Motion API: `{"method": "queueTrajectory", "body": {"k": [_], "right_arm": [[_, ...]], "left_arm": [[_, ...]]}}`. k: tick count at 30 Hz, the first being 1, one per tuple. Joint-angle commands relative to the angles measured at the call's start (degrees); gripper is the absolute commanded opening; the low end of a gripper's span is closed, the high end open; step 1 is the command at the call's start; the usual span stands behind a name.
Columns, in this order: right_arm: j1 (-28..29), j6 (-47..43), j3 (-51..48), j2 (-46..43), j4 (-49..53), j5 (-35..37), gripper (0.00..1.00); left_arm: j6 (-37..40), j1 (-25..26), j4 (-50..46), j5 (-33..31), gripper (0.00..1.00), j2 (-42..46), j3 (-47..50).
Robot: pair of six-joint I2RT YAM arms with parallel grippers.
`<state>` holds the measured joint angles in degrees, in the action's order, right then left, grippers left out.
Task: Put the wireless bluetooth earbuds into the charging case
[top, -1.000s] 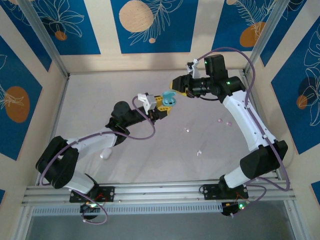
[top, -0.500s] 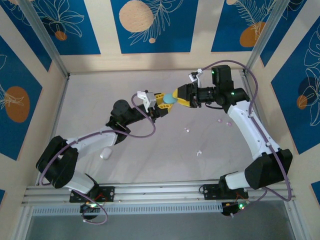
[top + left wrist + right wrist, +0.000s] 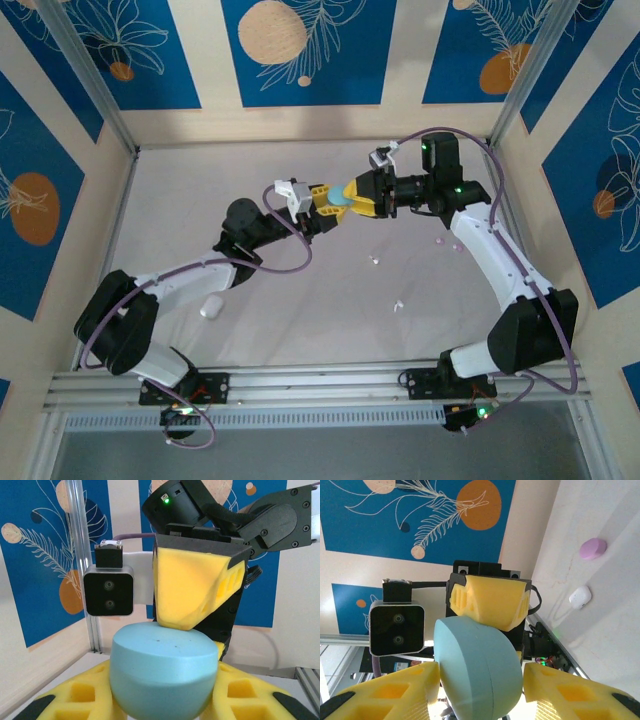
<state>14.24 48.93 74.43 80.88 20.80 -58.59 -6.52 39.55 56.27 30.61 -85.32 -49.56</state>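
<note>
Above the middle of the counter [image 3: 300, 300] the two arms meet, with a light blue case [image 3: 342, 197] held in the air between them. The left end effector [image 3: 328, 203] is clamped on the case: in the left wrist view its yellow fingers [image 3: 75, 695] press against the case's lower sides. The right end effector [image 3: 356, 196] comes in from the opposite side and also grips it. In the right wrist view the case sits tight between that end effector's two yellow fingers [image 3: 395, 692], and in the left wrist view one of them rests on the case's top. The case looks closed, a smooth rounded pebble with a seam round its middle. The buds lie loose on the counter to the right of and below the end effectors, well apart from the case. One white bud [image 3: 372, 260] is just below the meeting point, another [image 3: 398, 305] is nearer the arm bases, and two paler specks [image 3: 447, 243] sit beside the right arm, too small to make out. A white case [image 3: 210, 307] lies on the counter by the left arm. The right wrist view also shows a pink case [image 3: 592, 548] on the counter near it.
</note>
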Motion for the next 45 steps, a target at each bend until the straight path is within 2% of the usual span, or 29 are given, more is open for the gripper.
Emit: {"method": "queueTrajectory", "body": {"k": [1, 7, 11, 16, 22, 32, 39, 42, 45], "right_arm": [[0.3, 1.8, -0.8, 0.6, -1.3, -2.3, 0.49], [0.5, 5.1, -1.6, 1.1, -6.0, -2.2, 0.44], [0.6, 4.9, -2.0, 0.7, -6.4, -1.2, 0.29], [0.1, 5.5, -3.9, -1.1, -8.4, 1.0, 0.21], [-2.1, 7.9, -7.1, -4.5, -12.6, 4.8, 0.18], [-4.9, 10.1, -11.7, -6.8, -16.8, 8.9, 0.17], [-5.9, 6.7, -13.9, -4.6, -13.2, 17.7, 0.17], [-6.0, 4.2, -14.1, 0.1, -11.8, 20.6, 0.17], [-5.7, 3.9, -13.6, 6.7, -13.0, 20.5, 0.17]], "left_arm": [[-1.0, 0.6, 3.6, 1.5, 0.33, -0.5, -2.3], [-1.6, 0.6, 3.7, 2.8, 0.34, -1.2, -2.9], [-1.2, 0.7, 2.8, 2.3, 0.37, -1.3, -2.9], [-0.1, 0.7, 2.1, 0.7, 0.48, -0.9, -2.4], [2.0, 0.6, 0.9, -0.9, 0.66, -0.3, -1.3], [6.0, 0.7, -1.6, -4.0, 0.70, 2.3, 0.9], [6.6, 0.6, -2.2, -15.4, 0.69, 6.7, 4.4], [6.9, 0.6, -6.9, -20.8, 0.70, 9.8, 4.8], [6.3, 0.6, -14.5, -26.5, 0.70, 13.2, 4.3]]}}
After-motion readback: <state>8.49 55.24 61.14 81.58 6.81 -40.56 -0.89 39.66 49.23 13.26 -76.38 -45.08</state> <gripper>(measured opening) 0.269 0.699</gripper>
